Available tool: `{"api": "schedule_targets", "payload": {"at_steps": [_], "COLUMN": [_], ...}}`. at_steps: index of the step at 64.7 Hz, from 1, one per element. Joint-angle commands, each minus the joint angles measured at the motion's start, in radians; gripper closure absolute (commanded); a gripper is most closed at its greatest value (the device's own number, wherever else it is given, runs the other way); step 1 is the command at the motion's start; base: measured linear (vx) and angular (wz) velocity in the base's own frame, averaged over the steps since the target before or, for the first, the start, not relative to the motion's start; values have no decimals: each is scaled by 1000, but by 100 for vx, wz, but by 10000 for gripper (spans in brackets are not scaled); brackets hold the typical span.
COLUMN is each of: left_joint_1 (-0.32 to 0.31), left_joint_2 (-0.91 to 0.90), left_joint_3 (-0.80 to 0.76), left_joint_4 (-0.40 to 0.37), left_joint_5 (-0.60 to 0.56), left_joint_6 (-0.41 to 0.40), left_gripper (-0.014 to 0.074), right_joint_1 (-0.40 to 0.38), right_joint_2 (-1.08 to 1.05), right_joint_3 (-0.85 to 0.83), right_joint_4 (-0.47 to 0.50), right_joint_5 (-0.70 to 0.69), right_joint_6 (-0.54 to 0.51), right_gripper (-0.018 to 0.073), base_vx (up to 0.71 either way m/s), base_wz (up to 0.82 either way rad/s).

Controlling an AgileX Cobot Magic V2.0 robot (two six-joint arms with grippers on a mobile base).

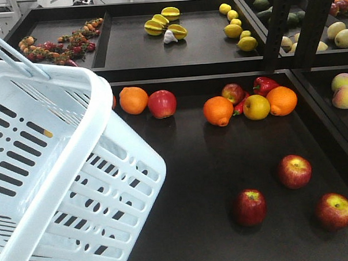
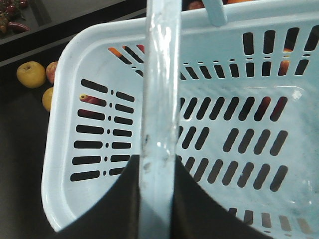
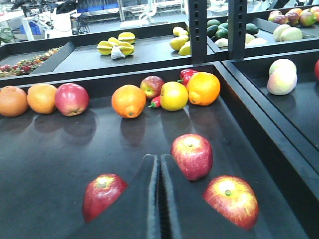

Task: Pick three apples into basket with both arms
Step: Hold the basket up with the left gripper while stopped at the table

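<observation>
Now the left pincer is grasping the tilted basket by its handle. The right pincer is hovering clenched and empty over the surface, near three apples.

3 red apples, pale-blue slotted basket

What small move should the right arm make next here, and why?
Probably open the right hand and lower it onto the middle apple. Its fingers are together and hold nothing, and that apple lies just ahead of them, slightly to the right. The basket, gripped by its handle in the left hand, is empty, so it seems ready to receive fruit.
</observation>
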Motion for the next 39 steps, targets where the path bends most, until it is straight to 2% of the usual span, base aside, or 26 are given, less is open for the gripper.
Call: {"api": "schedule_targets", "payload": {"at_steps": [1, 39], "left_joint_1": [-6, -6], "left_joint_2": [-3, -3], "left_joint_3": [-23, -23], "left_joint_4": [-7, -7], "left_joint_5": [-58, -58], "left_joint_6": [-13, -13], "left_gripper": [603, 603], "right_joint_1": [-8, -8], "right_joint_2": [-4, -4], "right_joint_3": [6, 6], "right_joint_4": [-2, -2], "right_joint_5": [-73, -73], "right_joint_6": [0, 0], "right_gripper": [568, 568], "base_vx": [4, 2], "base_wz": [-6, -3]}}
